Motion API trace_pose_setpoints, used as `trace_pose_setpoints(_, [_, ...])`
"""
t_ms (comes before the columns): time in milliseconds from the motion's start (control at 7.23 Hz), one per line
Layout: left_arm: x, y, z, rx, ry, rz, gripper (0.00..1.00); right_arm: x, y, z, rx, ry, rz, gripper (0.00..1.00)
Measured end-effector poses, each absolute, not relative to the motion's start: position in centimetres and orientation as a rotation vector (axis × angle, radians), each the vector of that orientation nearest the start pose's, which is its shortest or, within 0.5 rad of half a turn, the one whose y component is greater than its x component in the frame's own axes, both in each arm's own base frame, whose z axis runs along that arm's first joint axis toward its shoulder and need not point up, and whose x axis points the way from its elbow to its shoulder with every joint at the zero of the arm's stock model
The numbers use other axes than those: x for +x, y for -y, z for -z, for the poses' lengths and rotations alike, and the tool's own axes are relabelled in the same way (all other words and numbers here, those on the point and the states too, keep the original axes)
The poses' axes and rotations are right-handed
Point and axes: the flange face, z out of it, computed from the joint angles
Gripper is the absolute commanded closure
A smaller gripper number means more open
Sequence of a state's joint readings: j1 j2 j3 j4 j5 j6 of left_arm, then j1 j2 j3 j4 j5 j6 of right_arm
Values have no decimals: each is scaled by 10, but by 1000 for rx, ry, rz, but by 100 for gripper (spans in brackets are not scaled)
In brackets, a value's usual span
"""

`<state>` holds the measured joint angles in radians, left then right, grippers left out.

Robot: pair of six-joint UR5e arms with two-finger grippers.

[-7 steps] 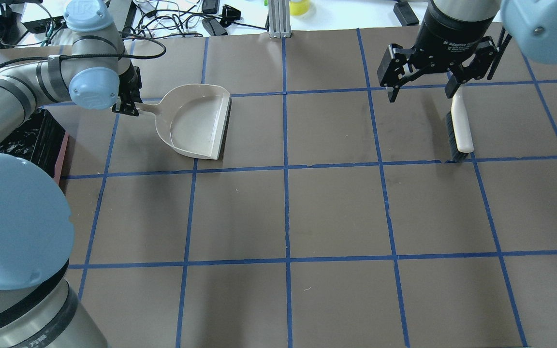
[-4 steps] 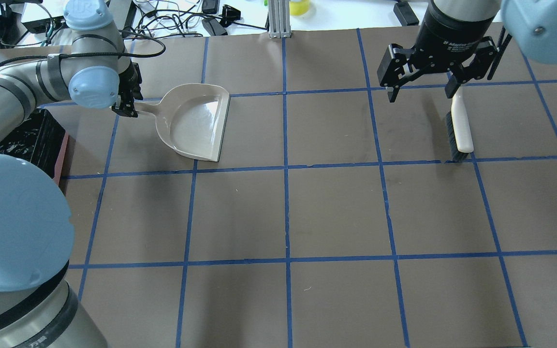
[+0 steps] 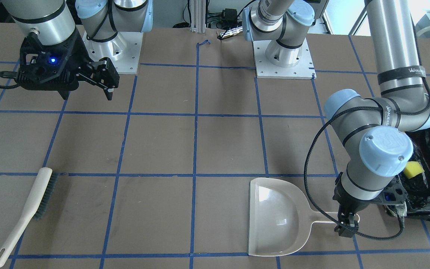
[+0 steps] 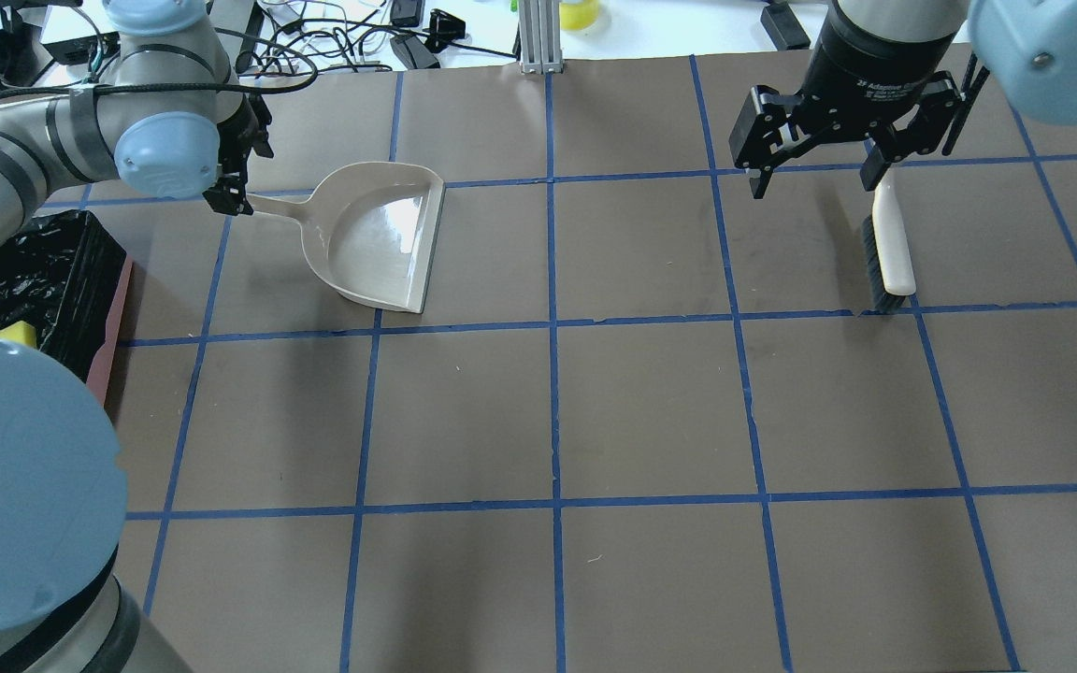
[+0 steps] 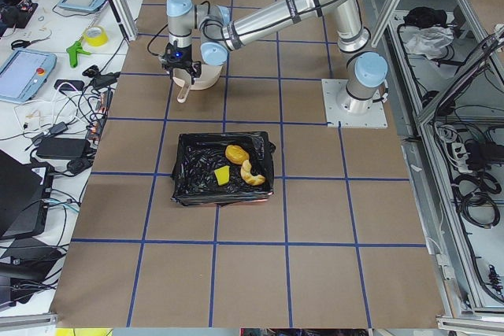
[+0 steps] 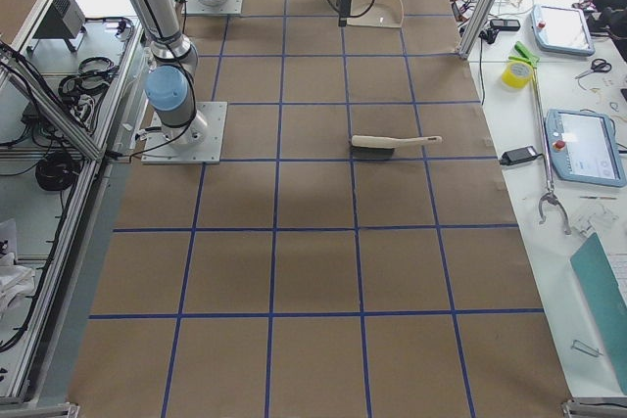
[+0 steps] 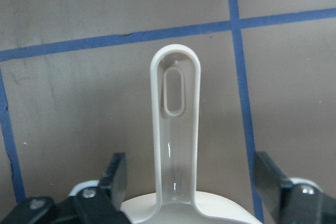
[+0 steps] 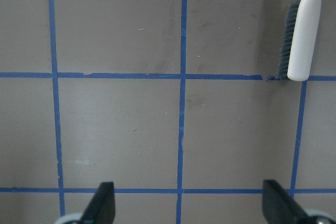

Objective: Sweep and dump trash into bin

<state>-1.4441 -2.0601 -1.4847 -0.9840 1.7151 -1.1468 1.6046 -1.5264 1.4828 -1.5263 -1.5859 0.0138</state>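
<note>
Though crinkled inside, a rectangular pink-sided bin (image 4: pixel 71 266)

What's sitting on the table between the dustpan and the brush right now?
Nothing: only bare brown table with blue tape lines between dustpan and brush, per overhead view.

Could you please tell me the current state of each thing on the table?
dustpan, empty, set down on the table, not gripped.
left fingers, open, above the dustpan handle without touching it.
right fingers, open, holding nothing.
brush, lying on the table, not held.
bin, lined with a black bag, holding the trash.
trash, all three pieces inside the bin.
</note>
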Motion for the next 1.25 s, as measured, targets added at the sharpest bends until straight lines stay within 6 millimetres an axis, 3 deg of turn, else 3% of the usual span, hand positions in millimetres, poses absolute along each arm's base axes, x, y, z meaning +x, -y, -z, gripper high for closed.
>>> trace_pose_setpoints(415, [-52, 652, -389, -1194, -2827, 403, 0, 149, 507, -506, -31, -3156, 16, 0])
trace_pose_setpoints(692, [-70, 620, -424, -761, -2943, 338, 0, 149, 507, -505, -31, -3157, 18, 0])
trace_pose_setpoints(969, [-85, 584, -445, -568, -2975, 175, 0, 149, 507, -504, -31, -3156, 15, 0])
trace_pose_setpoints(1246, [-94, 554, -475, -401, -3001, 135, 0, 149, 507, -503, -31, -3156, 21, 0])
